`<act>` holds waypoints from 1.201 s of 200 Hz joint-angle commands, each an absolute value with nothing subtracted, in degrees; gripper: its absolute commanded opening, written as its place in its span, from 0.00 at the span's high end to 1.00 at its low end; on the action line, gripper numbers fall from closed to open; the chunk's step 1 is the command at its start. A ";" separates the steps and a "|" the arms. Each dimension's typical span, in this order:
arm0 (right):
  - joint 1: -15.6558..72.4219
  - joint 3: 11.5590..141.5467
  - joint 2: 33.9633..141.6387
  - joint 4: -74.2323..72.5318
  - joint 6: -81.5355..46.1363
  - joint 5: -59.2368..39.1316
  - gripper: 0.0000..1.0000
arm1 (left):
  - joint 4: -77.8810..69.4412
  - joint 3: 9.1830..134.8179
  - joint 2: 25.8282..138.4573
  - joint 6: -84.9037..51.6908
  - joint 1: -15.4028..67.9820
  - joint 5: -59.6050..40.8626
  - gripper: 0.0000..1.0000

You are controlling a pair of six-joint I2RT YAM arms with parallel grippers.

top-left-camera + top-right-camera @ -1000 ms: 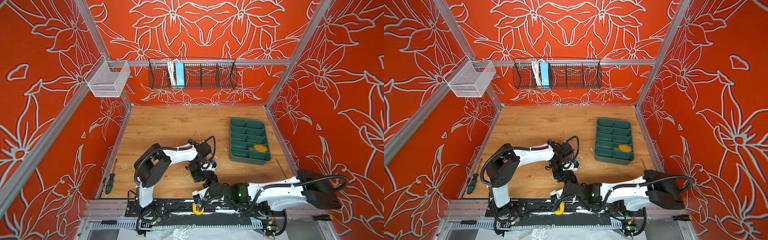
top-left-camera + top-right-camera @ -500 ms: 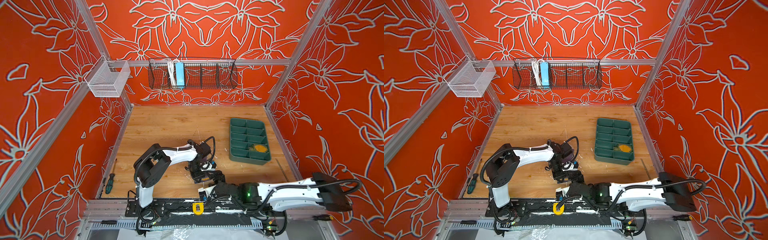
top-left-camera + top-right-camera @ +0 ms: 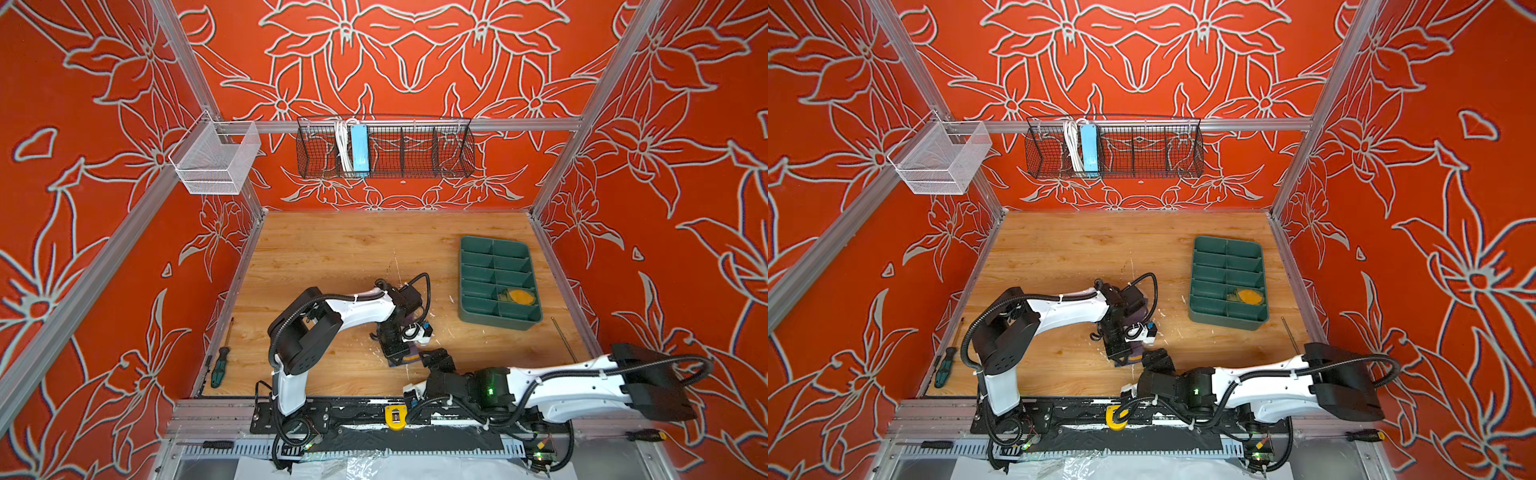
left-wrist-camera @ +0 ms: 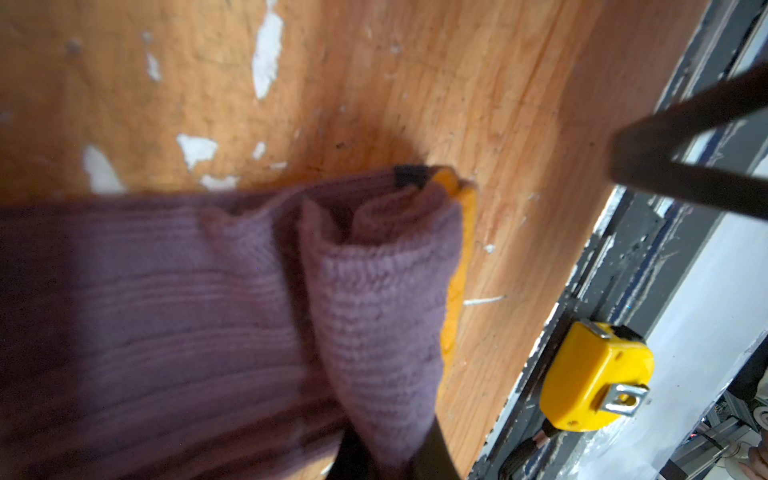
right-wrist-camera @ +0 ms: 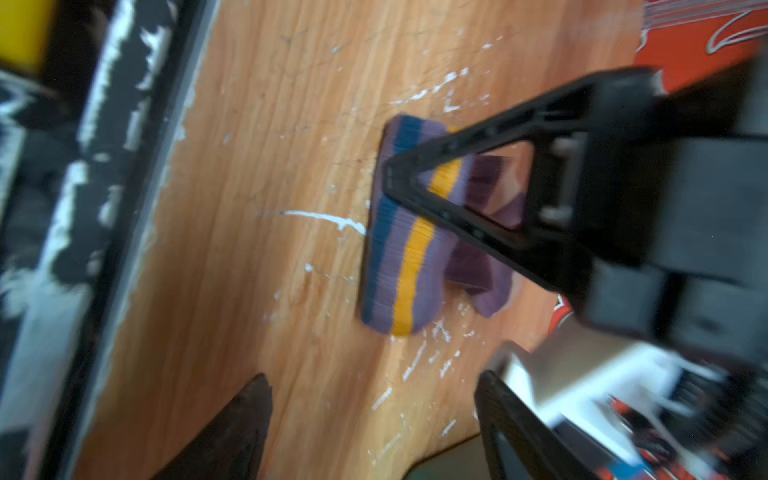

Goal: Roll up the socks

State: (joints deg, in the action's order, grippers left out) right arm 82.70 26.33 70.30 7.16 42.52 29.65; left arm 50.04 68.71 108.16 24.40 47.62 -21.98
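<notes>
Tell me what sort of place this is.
Most likely a robot test booth: a left arm and a right arm mounted on a rail, an aluminium frame around printed flower walls, and a wire basket hung on it.

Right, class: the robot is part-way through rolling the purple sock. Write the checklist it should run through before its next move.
1. Left tool shut on the purple sock, at its rolled part: ok.
2. Roll complete: not ok; the plain purple part lies flat on the table.
3. Right tool open, off the sock: ok.
4. Clearance between the two tools: cannot tell; they sit very close in both top views.
5. Yellow and olive-green sock in the green tray: ok.
</notes>
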 commanded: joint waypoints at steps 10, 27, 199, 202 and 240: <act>79.11 26.13 77.17 -4.48 42.63 30.46 0.22 | 51.11 66.62 109.89 25.13 47.94 -20.24 1.00; 77.95 26.62 80.59 -8.25 42.58 30.81 0.22 | 51.02 66.77 110.06 25.22 47.91 -20.55 1.00; 77.41 31.93 89.50 5.77 35.66 22.93 1.00 | 42.40 65.71 102.21 24.49 47.29 -12.10 0.59; 77.29 32.31 89.40 6.71 35.27 22.35 1.00 | 41.54 65.42 101.53 24.46 47.29 -11.37 0.57; 74.37 35.71 90.59 13.67 31.85 17.63 1.00 | 25.60 58.20 88.84 30.13 47.08 3.81 0.37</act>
